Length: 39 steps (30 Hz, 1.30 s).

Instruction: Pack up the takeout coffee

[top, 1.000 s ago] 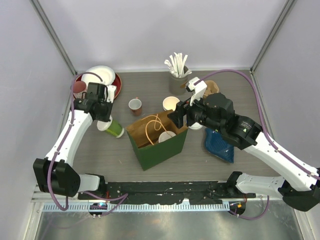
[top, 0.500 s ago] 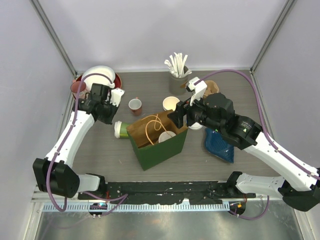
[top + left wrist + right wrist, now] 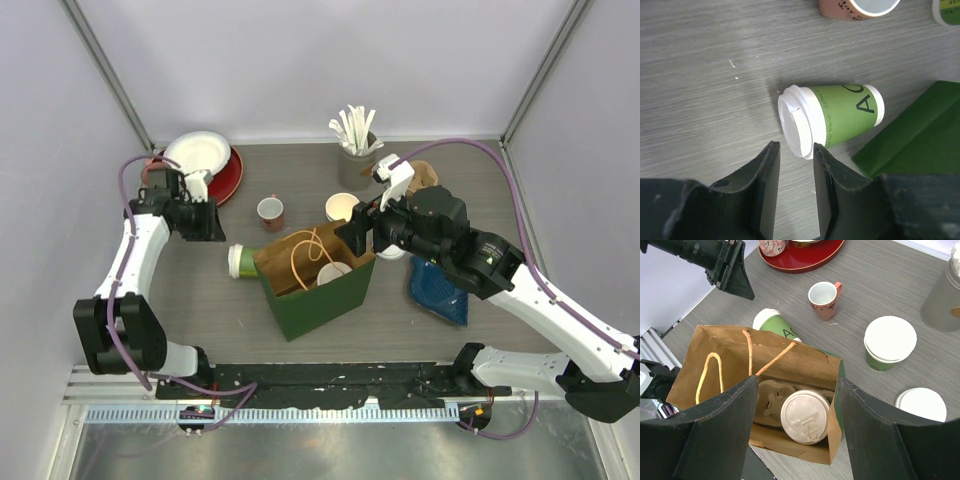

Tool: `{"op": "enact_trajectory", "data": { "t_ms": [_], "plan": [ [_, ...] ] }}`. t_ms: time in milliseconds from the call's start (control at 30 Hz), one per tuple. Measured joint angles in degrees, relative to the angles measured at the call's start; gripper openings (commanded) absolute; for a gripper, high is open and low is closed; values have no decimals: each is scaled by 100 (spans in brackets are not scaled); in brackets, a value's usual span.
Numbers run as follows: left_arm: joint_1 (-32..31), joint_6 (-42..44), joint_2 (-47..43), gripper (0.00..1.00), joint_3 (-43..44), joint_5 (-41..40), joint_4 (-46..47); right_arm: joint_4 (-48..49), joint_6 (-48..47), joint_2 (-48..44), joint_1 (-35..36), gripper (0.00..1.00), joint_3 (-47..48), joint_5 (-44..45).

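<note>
Lying on its side on the table (image 3: 200, 300), a toppled cup (image 3: 243, 261) (green sleeve, white lid on) rests just beside the left wall of the paper bag (image 3: 330, 300). Its base points toward the bag and its lid points away. The left wrist view shows it crosswise, just past the fingertips.

The left gripper (image 3: 208, 228) is out to the left of the bag, beyond the toppled cup. Its jaws stand a little apart with nothing between them, and they do not touch the cup.

The right gripper (image 3: 796, 385) hangs over the bag's open mouth with its jaws spread wide and holding nothing. Between its fingers, down inside the bag, sits a packed cup (image 3: 805, 416). It stands upright with its white lid on, set in a cardboard carrier (image 3: 769, 402) on the bag's floor. The bag's cord handles arch over its open mouth.

Behind the bag stands a spare cup (image 3: 343, 207), green, lidded and upright. Another white lid (image 3: 921, 404) shows near the bag's right side, but the right arm hides most of it from above.

A small red-and-white cup (image 3: 270, 211) stands open behind the bag's left corner. Further back and to the left of the bag is a red tray (image 3: 228, 172) with a white plate (image 3: 198, 152) on it. A grey holder (image 3: 355, 160) of white sticks stands well behind the bag, and a blue cloth (image 3: 438, 290) lies to its right
</note>
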Motion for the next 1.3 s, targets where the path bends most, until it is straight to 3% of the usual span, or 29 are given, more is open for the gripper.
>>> {"op": "enact_trajectory", "data": {
  "t_ms": [100,333,933,1300],
  "plan": [
    [328,-225,186,41,-297,649,232,-2,22,2,0,70,0,-2],
    [503,-540,273,32,-874,1491,599,-92,44,68,0,70,59,-4],
    [828,-651,487,33,-966,1620,1106,-260,66,243,0,70,249,-20],
    [859,-680,776,27,-1163,1939,1137,-278,70,332,0,70,282,-44]
  ]
}}
